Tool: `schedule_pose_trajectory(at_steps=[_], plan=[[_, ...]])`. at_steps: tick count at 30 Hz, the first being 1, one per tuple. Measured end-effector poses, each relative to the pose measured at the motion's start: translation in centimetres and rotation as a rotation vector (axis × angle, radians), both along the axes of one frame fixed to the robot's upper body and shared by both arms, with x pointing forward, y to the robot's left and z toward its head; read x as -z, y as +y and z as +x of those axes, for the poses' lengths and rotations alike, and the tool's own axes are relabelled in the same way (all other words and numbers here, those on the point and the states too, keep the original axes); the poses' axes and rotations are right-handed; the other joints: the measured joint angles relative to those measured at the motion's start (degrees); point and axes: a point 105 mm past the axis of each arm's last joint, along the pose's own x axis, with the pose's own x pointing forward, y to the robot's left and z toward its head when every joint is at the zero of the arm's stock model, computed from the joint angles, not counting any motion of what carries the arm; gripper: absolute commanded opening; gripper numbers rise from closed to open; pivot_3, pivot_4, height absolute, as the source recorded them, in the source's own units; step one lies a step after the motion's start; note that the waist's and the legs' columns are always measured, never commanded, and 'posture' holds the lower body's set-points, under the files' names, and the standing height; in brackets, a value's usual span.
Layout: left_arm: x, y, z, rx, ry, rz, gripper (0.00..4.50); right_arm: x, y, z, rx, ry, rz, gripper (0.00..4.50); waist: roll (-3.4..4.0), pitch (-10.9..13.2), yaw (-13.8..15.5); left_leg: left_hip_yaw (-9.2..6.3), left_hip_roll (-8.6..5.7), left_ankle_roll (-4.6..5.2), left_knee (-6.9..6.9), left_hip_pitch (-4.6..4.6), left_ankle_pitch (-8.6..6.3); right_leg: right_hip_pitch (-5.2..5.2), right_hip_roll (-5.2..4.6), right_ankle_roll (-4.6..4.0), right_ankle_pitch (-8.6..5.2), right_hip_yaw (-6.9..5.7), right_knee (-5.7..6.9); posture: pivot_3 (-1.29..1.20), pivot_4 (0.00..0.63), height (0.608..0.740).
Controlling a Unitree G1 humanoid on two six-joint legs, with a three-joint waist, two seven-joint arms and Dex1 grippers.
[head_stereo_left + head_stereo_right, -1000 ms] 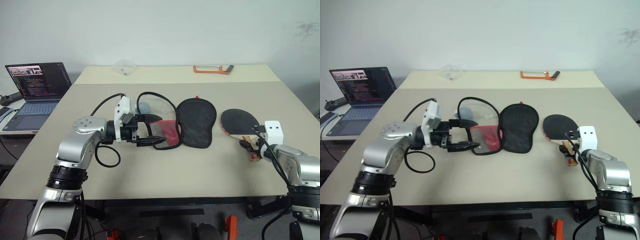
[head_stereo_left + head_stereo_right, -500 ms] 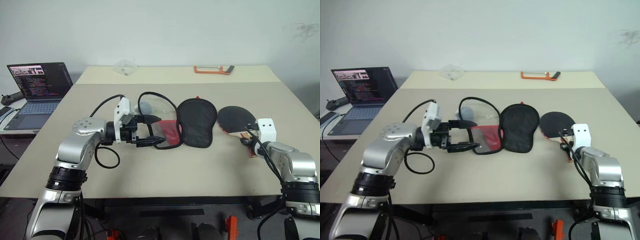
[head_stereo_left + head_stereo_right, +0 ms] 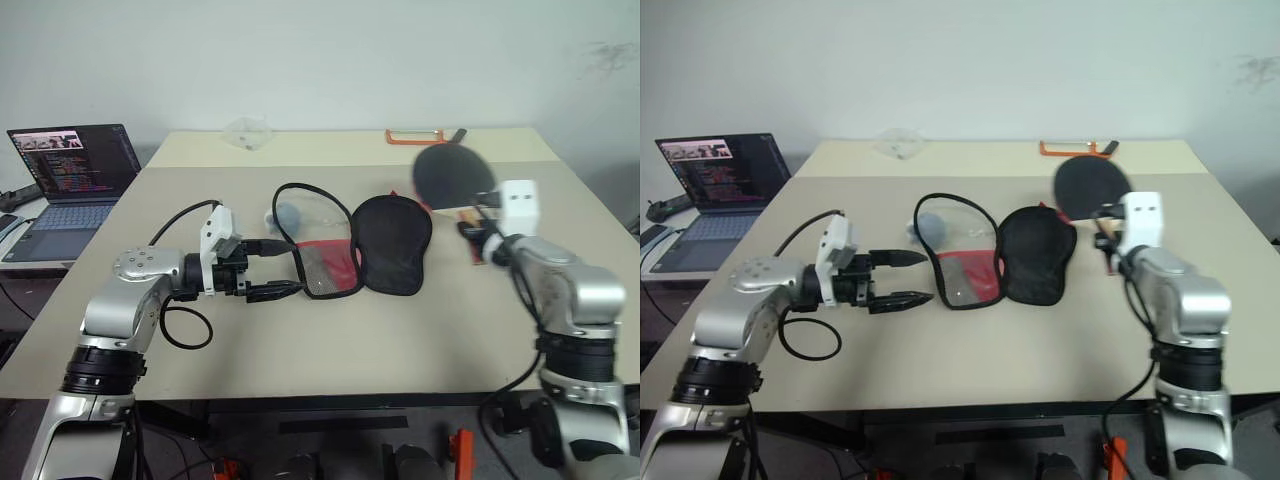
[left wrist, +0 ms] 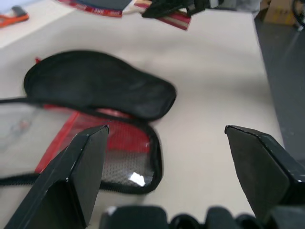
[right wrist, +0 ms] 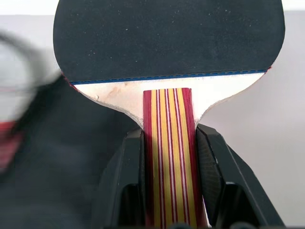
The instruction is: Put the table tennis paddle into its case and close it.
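The table tennis paddle is up in the air over the table's right half, black blade pointing away from me. My right gripper is shut on its striped wooden handle. The case lies unzipped and spread flat at mid-table, black flap to the right, red mesh part to the left. My left gripper is open and level, its fingertips at the case's left edge with nothing between them. In the left wrist view the case lies just beyond the open fingers.
A laptop stands open on a side table at far left. An orange-framed hacksaw and a clear plastic packet lie on the back table. Bare tabletop stretches in front of the case and to its right.
My right gripper has shut on the paddle's handle and lifted the paddle off the table, up and left toward the case. My left gripper has drawn back a little to the left.
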Motion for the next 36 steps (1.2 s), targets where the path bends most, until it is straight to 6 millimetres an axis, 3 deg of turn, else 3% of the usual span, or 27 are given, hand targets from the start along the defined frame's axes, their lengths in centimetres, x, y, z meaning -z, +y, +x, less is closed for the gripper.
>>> schedule_pose_trajectory(at_steps=[3, 7, 17, 36], plan=[[0.0, 0.4, 0.4, -0.012, -0.008, 0.004, 4.26, 1.5, 3.5, 0.1, -0.046, 0.045, 0.045, 1.08, 0.0, 0.0, 0.19, -0.01, -0.04, -0.11, 0.02, -0.1, 0.06, -0.07, -0.02, 0.0, 0.0, 0.0, -0.04, 0.0, 0.15, 0.74], [0.4, 0.8, 0.5, -0.017, -0.014, 0.01, 4.26, 2.7, 5.3, 0.9, -0.019, 0.063, 0.066, 1.08, 0.0, 0.0, 0.68, -0.05, -0.07, -0.16, 0.11, -0.47, 0.08, -0.38, -0.04, 0.0, 0.02, -0.06, 0.0, 0.0, 0.15, 0.74], [1.1, 1.6, 0.6, -0.022, -0.022, 0.013, 4.26, 4.8, 3.5, 2.2, 0.11, 0.079, 0.044, 1.08, 0.01, 0.0, -0.56, -0.03, -0.04, -0.18, 0.13, -0.69, 0.09, -0.63, -0.02, -0.03, 0.03, -0.03, 0.09, 0.0, 0.15, 0.74], [0.9, 0.8, 0.6, -0.024, -0.034, 0.015, 4.26, 5.5, 4.7, 2.1, 0.119, 0.103, 0.078, 1.08, 0.02, -0.01, -0.93, -0.01, -0.04, -0.17, 0.17, -0.67, 0.09, -0.67, -0.02, -0.03, 0.03, 0.02, 0.28, 0.0, 0.15, 0.74]])
